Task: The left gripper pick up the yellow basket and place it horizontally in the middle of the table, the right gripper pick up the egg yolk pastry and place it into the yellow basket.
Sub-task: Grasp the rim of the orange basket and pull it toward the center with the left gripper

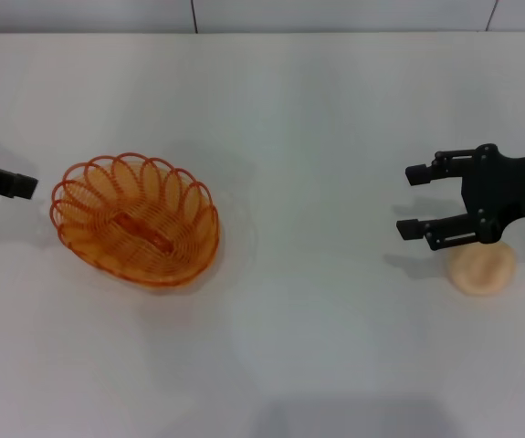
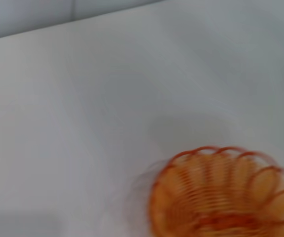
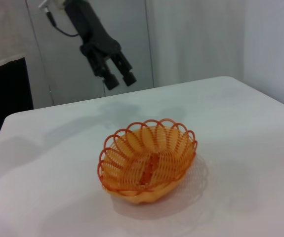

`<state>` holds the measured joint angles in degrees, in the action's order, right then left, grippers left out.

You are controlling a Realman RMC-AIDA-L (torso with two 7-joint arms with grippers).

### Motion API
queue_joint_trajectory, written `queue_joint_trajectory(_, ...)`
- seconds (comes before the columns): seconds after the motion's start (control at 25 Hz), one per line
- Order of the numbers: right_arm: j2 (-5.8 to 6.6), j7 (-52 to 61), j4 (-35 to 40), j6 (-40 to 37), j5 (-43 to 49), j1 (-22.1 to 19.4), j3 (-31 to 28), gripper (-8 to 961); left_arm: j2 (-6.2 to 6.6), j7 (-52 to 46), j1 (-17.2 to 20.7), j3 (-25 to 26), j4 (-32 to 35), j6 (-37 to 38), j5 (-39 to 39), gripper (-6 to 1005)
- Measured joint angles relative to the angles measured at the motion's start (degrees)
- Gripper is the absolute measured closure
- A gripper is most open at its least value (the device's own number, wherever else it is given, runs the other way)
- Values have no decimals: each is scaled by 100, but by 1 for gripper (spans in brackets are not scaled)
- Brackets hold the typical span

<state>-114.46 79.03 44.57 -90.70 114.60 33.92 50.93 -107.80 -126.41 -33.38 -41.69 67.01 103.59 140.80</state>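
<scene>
The yellow basket [image 1: 134,219] stands upright on the white table [image 1: 317,109], left of the middle, its long axis slanted. It also shows in the left wrist view [image 2: 225,192] and the right wrist view [image 3: 149,160]. It holds nothing. My left gripper [image 1: 6,181] hovers just left of the basket, apart from it; in the right wrist view [image 3: 120,79] its fingers stand open and empty. My right gripper [image 1: 409,201] is open and empty at the right. The egg yolk pastry [image 1: 486,271] lies on the table just behind its fingertips, partly hidden under the gripper body.
The table's far edge [image 1: 262,34] meets a grey wall. In the right wrist view a dark panel [image 3: 8,84] stands beyond the table's far corner.
</scene>
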Motion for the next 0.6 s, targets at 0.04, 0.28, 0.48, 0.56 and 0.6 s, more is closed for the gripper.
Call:
queue_joint_trajectory(0.04, -7, -13, 0, 0, 0, 5, 5, 171, 0, -6, -62, -8, -10, -54, 171, 153)
queue_joint_trajectory(0.28, -64, -95, -14, -1, 0, 0, 20, 171, -88, 62, -366, -133, -486, -731, 687, 153)
queue_joint_trajectory(0.48, -73, -130, -54, -16, 1, -3, 22, 171, -115, 161, -551, -449, -1241, -1496, 762, 154)
queue_joint_trajectory(0.56, -76, -140, -63, -14, 1, 5, 23, 171, -161, 224, -601, -474, -1407, -1680, 763, 154)
queue_joint_trajectory(0.6, -78, -147, -69, -11, 1, 11, 24, 170, -205, 271, -627, -478, -1496, -1792, 763, 154)
